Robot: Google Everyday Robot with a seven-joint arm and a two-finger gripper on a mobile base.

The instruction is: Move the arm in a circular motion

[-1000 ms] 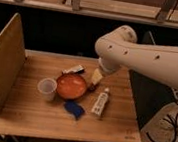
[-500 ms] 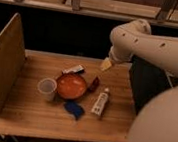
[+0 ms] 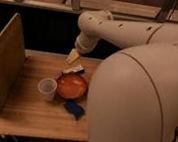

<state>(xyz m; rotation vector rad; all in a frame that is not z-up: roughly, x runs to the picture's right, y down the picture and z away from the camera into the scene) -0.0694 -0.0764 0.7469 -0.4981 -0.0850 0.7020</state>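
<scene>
The cream-white arm (image 3: 138, 35) of thick rounded segments with dark dots reaches from the right across the upper middle, and a huge near segment (image 3: 143, 104) fills the right half of the view. The gripper (image 3: 73, 56) is the small pale-yellow wedge tip, hanging above the far edge of the wooden table (image 3: 25, 111), just behind the orange bowl (image 3: 72, 86). It holds nothing that I can see.
On the table stand a clear plastic cup (image 3: 47, 87), the orange bowl, a blue crumpled object (image 3: 74, 108) and a small white packet (image 3: 74, 70). A wooden side panel (image 3: 3, 62) rises on the left. A dark gap and rail lie behind.
The arm has swung left and toward the camera; its near segment now covers the right half of the view and hides the white bottle. The wedge tip has shifted left along the table's far edge.
</scene>
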